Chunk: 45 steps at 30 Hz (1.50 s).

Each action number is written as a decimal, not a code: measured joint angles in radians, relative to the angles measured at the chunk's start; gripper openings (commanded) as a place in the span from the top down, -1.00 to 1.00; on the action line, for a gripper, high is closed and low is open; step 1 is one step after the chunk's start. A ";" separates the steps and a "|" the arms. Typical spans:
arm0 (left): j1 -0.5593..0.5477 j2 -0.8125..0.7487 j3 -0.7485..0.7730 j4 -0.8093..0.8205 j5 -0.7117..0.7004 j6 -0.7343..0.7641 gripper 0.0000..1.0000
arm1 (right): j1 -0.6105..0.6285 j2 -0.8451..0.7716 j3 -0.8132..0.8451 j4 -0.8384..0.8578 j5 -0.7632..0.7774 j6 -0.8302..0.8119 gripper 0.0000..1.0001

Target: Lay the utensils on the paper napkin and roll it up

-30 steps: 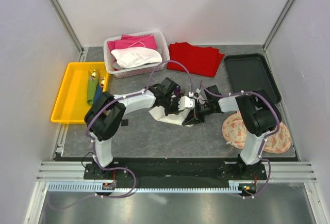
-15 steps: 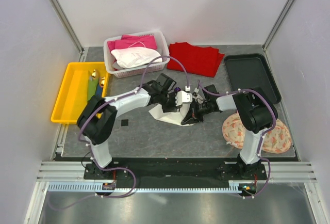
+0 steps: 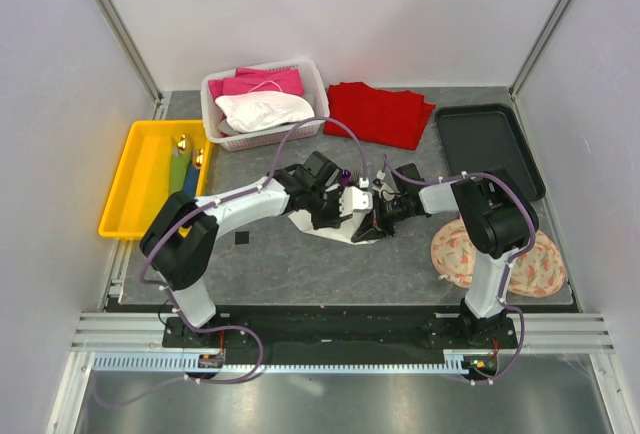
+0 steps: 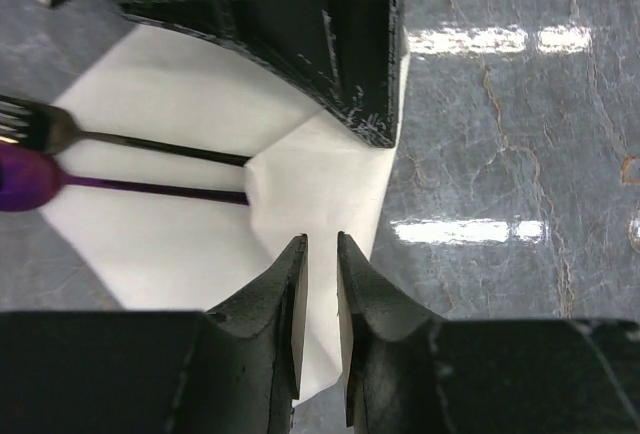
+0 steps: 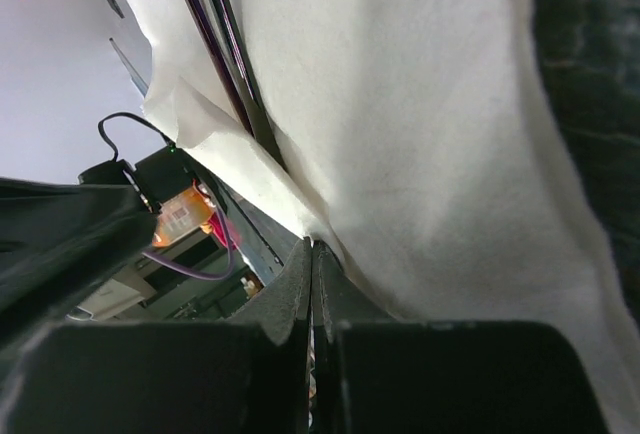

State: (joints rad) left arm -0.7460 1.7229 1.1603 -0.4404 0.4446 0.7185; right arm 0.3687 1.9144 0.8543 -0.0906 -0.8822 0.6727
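White panel walls are closing in a grey marbled bench (image 3: 300,274) on three sides. From above, a yellow tray (image 3: 135,189) is sitting at the left edge with green and blue utensils (image 3: 183,172) in it. A white basket (image 3: 240,141) of cloths is standing at the far edge, with a red cloth (image 3: 385,114) lying beside it. A black tray (image 3: 490,144) is filling the far right corner, and a patterned plate (image 3: 450,254) is resting by the right edge. The paper napkin (image 3: 315,224) is lying mid-bench, with the left gripper (image 3: 352,210) and right gripper (image 3: 368,226) meeting over its right part.

The left wrist camera is showing what the arms are hiding from above. A fork (image 4: 35,124) and a purple spoon (image 4: 22,180) are lying side by side on the napkin, their handles disappearing under a folded-over flap. The left gripper's jaws are hovering just over that flap, only a narrow slit apart and holding nothing. The right gripper's black finger is pressing at the fold beyond.

The right wrist camera is looking along the sheet from below. Here the right gripper's jaws are pressed tight together, with the napkin's edge running into their seam. The two dark handles are running in under the fold above.
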 measured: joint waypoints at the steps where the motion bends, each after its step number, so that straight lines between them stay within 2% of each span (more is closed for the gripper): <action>1: -0.006 0.010 -0.004 0.000 -0.003 0.000 0.51 | 0.000 0.000 0.000 -0.001 0.000 -0.001 1.00; 19: -0.080 0.110 -0.029 0.052 -0.108 -0.013 0.59 | 0.000 0.002 0.013 -0.031 0.002 -0.016 0.99; 45: -0.068 0.074 -0.080 0.052 -0.135 -0.013 0.57 | 0.000 0.011 0.040 -0.086 0.007 -0.061 1.00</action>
State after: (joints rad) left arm -0.8135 1.7966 1.0801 -0.3882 0.3092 0.7055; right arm 0.3691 1.9255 0.8944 -0.1764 -0.8749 0.6113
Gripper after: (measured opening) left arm 0.215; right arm 0.008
